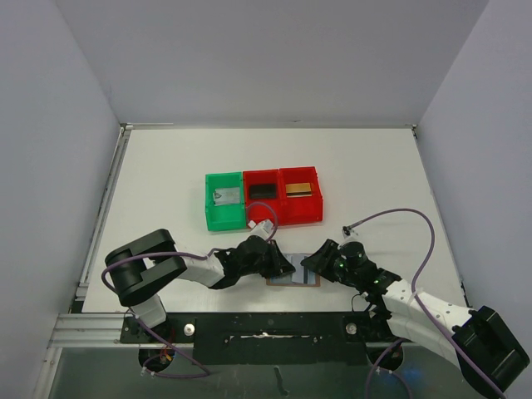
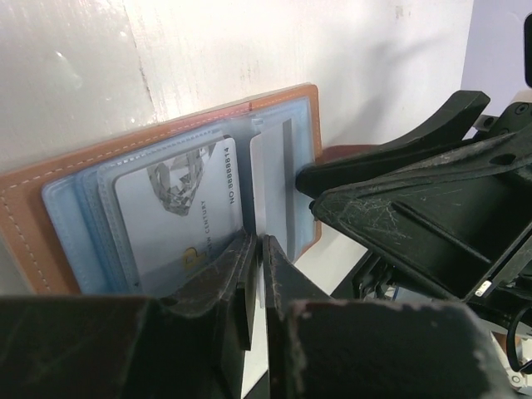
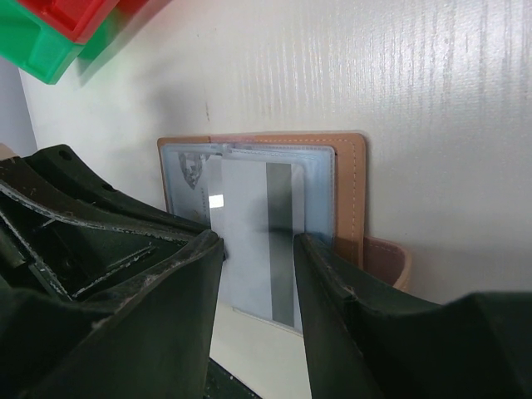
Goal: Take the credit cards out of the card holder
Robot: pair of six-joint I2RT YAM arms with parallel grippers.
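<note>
The brown card holder [image 1: 293,281] lies open near the front edge, between my two grippers. In the left wrist view its blue-grey pockets [image 2: 100,208] hold a silver-grey card with a diamond print [image 2: 179,204]. A pale grey card with a dark stripe [image 2: 274,179] sticks partly out of a pocket. My left gripper [image 2: 259,249] is shut on this card's edge. My right gripper [image 3: 258,238] is open, with a finger on either side of the striped card [image 3: 249,208] and its tips at the holder's edge. The holder's strap tab [image 3: 386,262] shows on the right.
A green bin [image 1: 224,202] and two red bins [image 1: 283,196] stand in a row behind the holder. They hold a silver-grey card [image 1: 225,197], a black card [image 1: 263,190] and a gold-tan card [image 1: 299,189]. The two grippers [image 1: 283,268] [image 1: 311,268] are close together.
</note>
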